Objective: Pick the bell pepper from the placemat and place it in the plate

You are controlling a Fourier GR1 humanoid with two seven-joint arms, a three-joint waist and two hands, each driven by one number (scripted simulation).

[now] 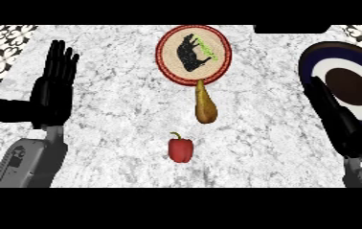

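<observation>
left hand [53,86]: I am holding it open at 9 o'clock of the view, fingers straight and pointing to 12, palm over the counter [113,118], touching nothing (resting, near the left edge).
right hand [338,122]: I am holding it at 4 o'clock of the view, fingers looking straight and pointing to about 11, nothing in it; the fingertips are overlapping the lower part of the plate [311,62].
bell pepper [181,150]: red, green stem pointing to 12; it is lying on bare counter at 6 o'clock of the view, not on the placemat [161,55], well apart from both my hands.
placemat: round, tan with a red rim and a black animal figure on it, sitting at 12 o'clock of the view.
pear [206,109]: brownish, lying between placemat and bell pepper, thin end pointing to 12 and meeting the placemat's rim at its 6 o'clock.
plate: dark with a white ring and brown middle, at 3 o'clock, partly cut off by the right edge; nothing is showing in it.
counter: white-grey marble.
</observation>
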